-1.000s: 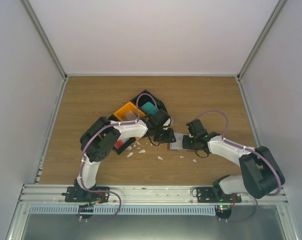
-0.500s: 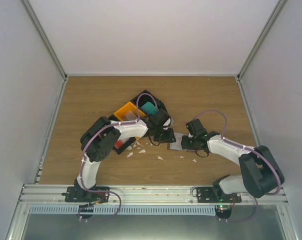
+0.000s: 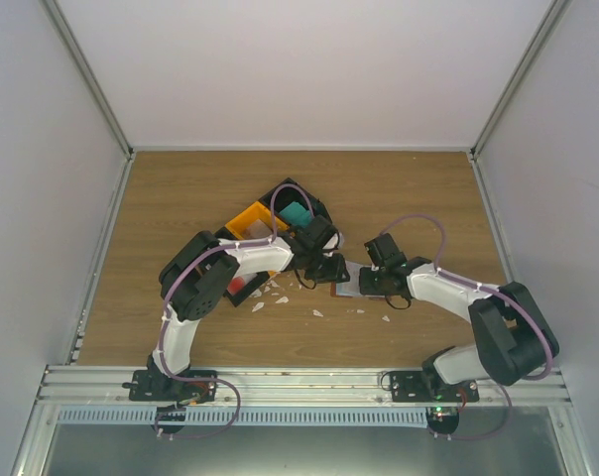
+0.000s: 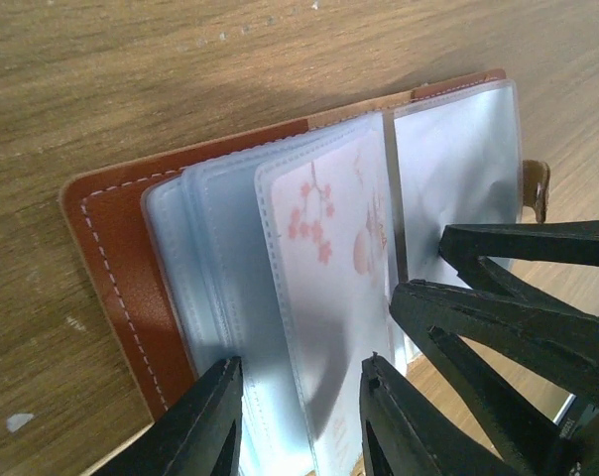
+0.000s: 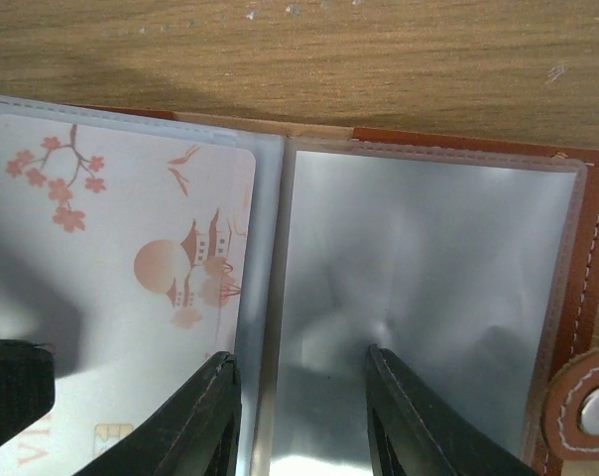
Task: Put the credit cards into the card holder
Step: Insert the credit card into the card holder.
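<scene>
The reddish-brown leather card holder (image 4: 106, 258) lies opened on the wooden counter (image 4: 230, 69), a red-and-white blossom-printed card (image 5: 131, 228) already sleeved. Left gripper (image 4: 299, 377) and right gripper (image 5: 299, 362) jaws are spread over the pockets. Fetching another card is judged next.

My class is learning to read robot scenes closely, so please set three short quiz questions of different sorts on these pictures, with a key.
1. True or false: the card holder lies folded shut.
2. The sleeved card shows: A) blossoms and a pagoda, B) a car, C) stripes.
3. What colour is the loose card in the tray?
Key: 1 false; 2 A; 3 teal.
</scene>
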